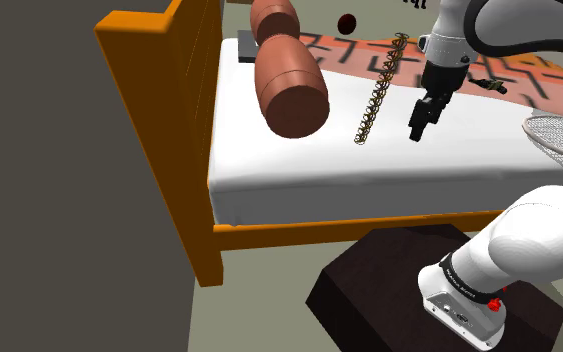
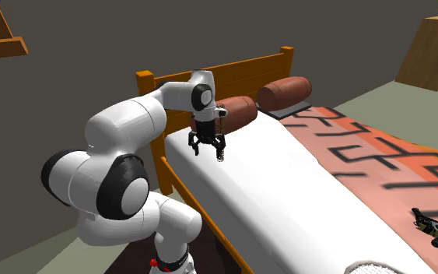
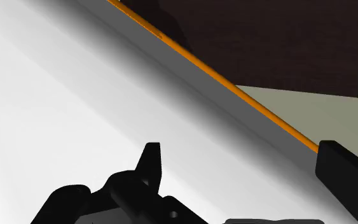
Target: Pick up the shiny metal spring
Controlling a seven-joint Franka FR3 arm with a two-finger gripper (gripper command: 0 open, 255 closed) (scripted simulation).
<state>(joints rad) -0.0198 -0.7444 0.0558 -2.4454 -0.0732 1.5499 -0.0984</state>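
Shoulder view: spring seemingly beside gripper

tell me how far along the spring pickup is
Done: the gripper is over the white bed, just to the shoulder view's right of the spring. In hand: nothing; its fingers stand open and the spring stands upright on the sheet, apart from them. Left: line up over the spring, descend, close on it and lift.

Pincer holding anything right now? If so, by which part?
Nothing is held. The pincer is open above the bed, with only bare sheet between its fingers. The spring stands beside it, ungrasped.
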